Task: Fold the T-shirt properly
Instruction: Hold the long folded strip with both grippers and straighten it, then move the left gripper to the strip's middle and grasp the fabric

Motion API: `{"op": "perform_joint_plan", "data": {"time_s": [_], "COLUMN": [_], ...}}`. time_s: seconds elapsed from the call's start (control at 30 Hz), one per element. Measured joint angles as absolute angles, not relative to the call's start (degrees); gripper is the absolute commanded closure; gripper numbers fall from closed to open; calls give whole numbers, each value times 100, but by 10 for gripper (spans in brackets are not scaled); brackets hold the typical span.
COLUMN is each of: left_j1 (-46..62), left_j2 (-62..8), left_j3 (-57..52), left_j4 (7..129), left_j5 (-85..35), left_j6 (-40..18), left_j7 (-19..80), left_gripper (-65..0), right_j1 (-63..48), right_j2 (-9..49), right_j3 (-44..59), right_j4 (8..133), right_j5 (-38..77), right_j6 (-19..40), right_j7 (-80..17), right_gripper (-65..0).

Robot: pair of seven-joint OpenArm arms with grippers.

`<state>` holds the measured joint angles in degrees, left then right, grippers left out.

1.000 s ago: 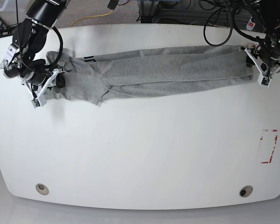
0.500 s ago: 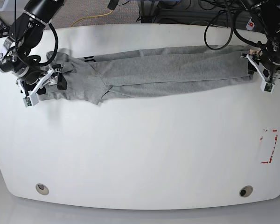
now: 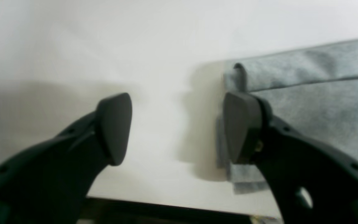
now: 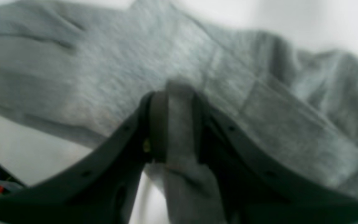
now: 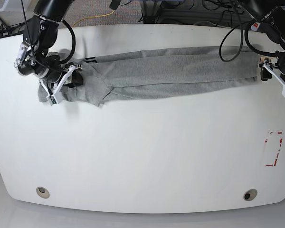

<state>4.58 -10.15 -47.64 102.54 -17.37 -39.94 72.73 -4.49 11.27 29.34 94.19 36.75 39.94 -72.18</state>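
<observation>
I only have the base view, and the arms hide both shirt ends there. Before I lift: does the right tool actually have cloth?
Observer: Yes. In the right wrist view, the right tool is shut on a bunched fold of the T-shirt.
Operator: And the left one?
Observer: The left tool is open. Only bare table shows between its pads, and one pad sits at the shirt's edge.

Grey T-shirt, long folded band
</observation>
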Motion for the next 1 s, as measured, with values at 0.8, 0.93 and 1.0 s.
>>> {"op": "perform_joint_plan", "data": {"time_s": [0.8, 0.93, 1.0], "left_j1": [982, 987, 963], "left_j2": [-1208, -1219, -1197], "left_j3": [-4716, -4543, -4486], "left_j4": [8606, 8608, 8606], "left_j5": [-3673, -3675, -3671], "left_j6": [-4005, -4003, -4001], "left_j7": [7365, 7341, 7356], "left_gripper": [-428, -250, -110], "right_j1": [-482, -482, -482], "right_j2": [1100, 1098, 1098], "right_j3": [2416, 2416, 2416], "right_j4": [9139, 9139, 9139], "right_j5": [2847, 2847, 2847], "right_j6": [3992, 3990, 3990], "right_j7": [-6558, -6558, -6558], "right_gripper": [-120, -119, -119]}}
